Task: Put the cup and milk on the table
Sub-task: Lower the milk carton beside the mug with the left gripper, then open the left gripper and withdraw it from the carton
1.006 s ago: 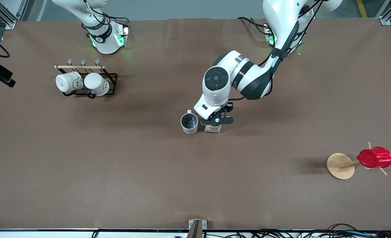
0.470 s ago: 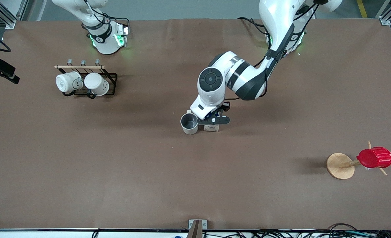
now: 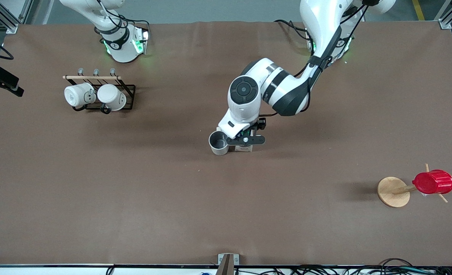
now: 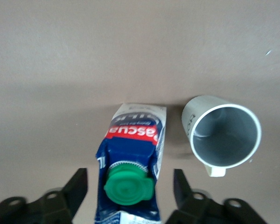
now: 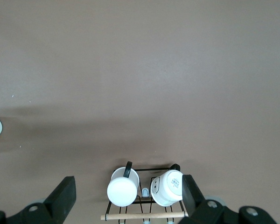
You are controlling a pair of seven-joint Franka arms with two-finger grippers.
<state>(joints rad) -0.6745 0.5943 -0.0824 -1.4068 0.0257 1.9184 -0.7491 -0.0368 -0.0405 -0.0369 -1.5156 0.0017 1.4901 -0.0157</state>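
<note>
The milk [image 4: 130,168], a small gable-top carton in dark blue and white with a red label band and a round green cap, is seen standing upright on the desk [image 3: 134,198] just beside the cup [image 3: 219,143], on the side of the cup toward the left arm's end. The cup, an off-white mug with a grey inside, a stub of loop handle and small dark lettering on its wall, is set upright with its mouth open to the air, near the middle of the desk. The two are placed close but a narrow gap is visible between them in the left wrist view, which is judged to suit a serving pair. The left gripper [image 4: 129,186] is held low over the carton with its fingers spread wide on either side of it, clear of its walls, so nothing is gripped; the carton is judged to be already released. The right gripper [image 5: 126,196] is kept waiting, fingers wide apart and empty, above the wire rack [image 5: 144,196] with two white mugs [image 5: 123,191], well apart from the cup.
</note>
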